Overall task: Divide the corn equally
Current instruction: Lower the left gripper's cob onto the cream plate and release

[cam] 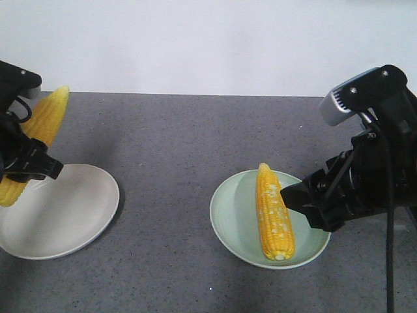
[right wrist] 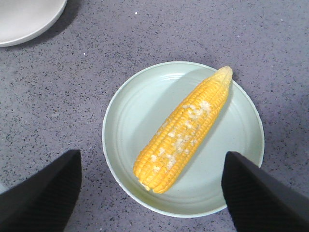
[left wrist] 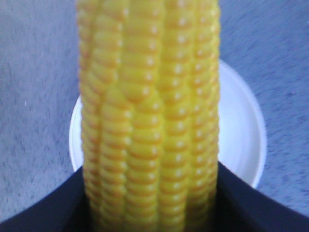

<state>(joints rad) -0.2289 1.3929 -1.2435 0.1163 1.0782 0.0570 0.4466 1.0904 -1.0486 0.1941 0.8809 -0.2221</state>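
Observation:
One yellow corn cob (cam: 36,140) is held tilted in the air over the left edge of the white plate (cam: 71,215), with my left gripper (cam: 29,166) shut on it. In the left wrist view this cob (left wrist: 149,116) fills the middle, clamped between the black fingers (left wrist: 43,208), above the white plate (left wrist: 241,135). A second corn cob (cam: 273,215) with pale patches lies in the pale green plate (cam: 231,225). My right gripper (cam: 296,199) hovers open at that plate's right side. From the right wrist, the cob (right wrist: 186,128) lies diagonally on the green plate (right wrist: 125,125).
The plates sit on a grey speckled tabletop (cam: 176,150) with a white wall behind. A corner of the white plate (right wrist: 24,19) shows at the top left of the right wrist view. The right arm's camera housing (cam: 348,101) stands above the green plate's right side.

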